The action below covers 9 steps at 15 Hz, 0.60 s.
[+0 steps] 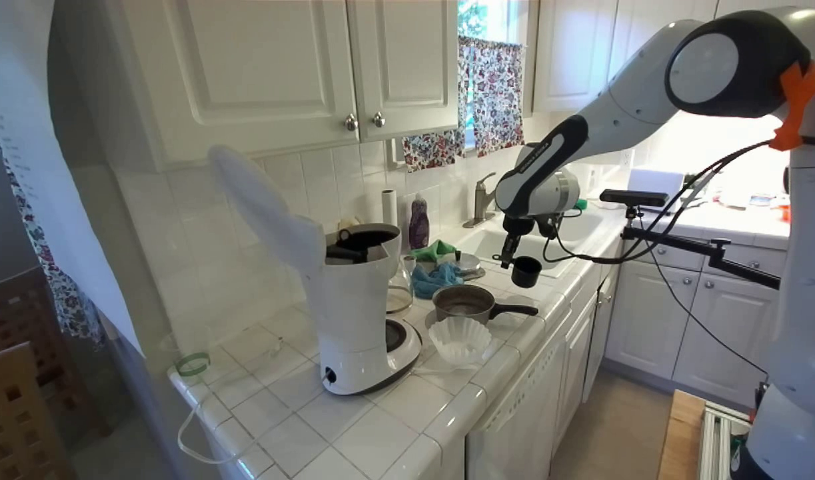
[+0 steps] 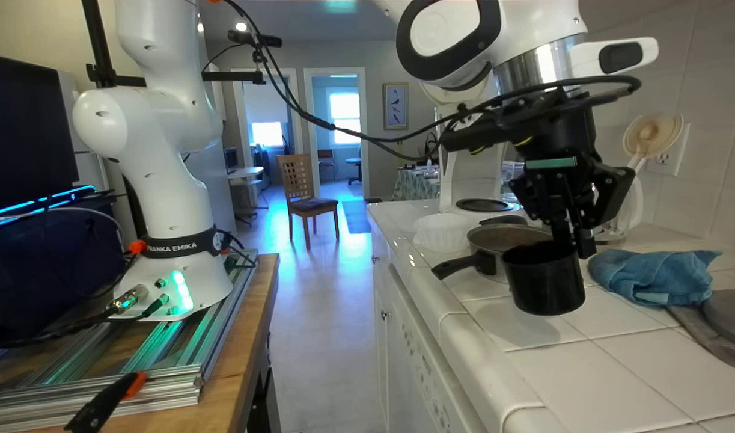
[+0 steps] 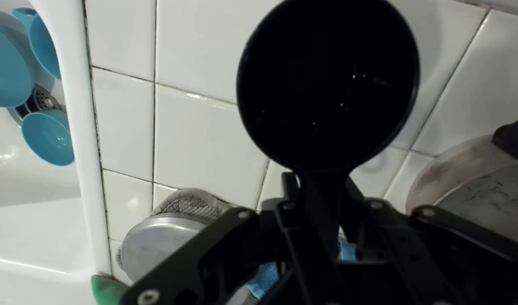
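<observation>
Holding: gripper (image 3: 321, 190) jaws clamped on handle of black cup (image 2: 544, 282). Cup hangs mouth up over tiled counter (image 2: 631, 379), just inside front edge, not touching tiles. Interior too dark to tell contents.

Progress, my read: grasp and lift done, cup not yet set down.

Clearance: saucepan (image 1: 464, 301) near cup, on side away from sink (image 3: 86, 169), its handle pointing toward front edge. Paper filter (image 1: 460, 340) past it along same edge; can't tell if those touch. Coffee maker (image 1: 354, 313) farther, toward end corner. Blue cloth (image 2: 649, 275) toward back edge. Most room looks sink-side, along front edge; saucepan handle could snag a low cup.
</observation>
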### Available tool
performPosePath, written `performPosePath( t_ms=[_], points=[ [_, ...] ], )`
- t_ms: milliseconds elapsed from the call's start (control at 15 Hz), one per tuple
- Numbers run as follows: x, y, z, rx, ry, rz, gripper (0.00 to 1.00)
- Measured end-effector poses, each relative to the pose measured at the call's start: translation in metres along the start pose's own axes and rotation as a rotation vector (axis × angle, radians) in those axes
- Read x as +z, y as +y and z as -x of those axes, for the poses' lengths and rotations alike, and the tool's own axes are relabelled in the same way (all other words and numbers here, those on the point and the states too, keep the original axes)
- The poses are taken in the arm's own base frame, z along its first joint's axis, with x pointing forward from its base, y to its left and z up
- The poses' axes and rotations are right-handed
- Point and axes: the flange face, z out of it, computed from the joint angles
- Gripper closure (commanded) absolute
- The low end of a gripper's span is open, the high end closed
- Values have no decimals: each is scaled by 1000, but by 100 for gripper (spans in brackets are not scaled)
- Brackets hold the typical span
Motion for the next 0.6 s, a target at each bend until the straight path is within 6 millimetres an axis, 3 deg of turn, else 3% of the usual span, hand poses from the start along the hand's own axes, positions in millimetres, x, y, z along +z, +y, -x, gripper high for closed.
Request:
performPosePath(
  t_ms=[600],
  points=[
    [21,8,-11,7,25,-51,94]
  ],
)
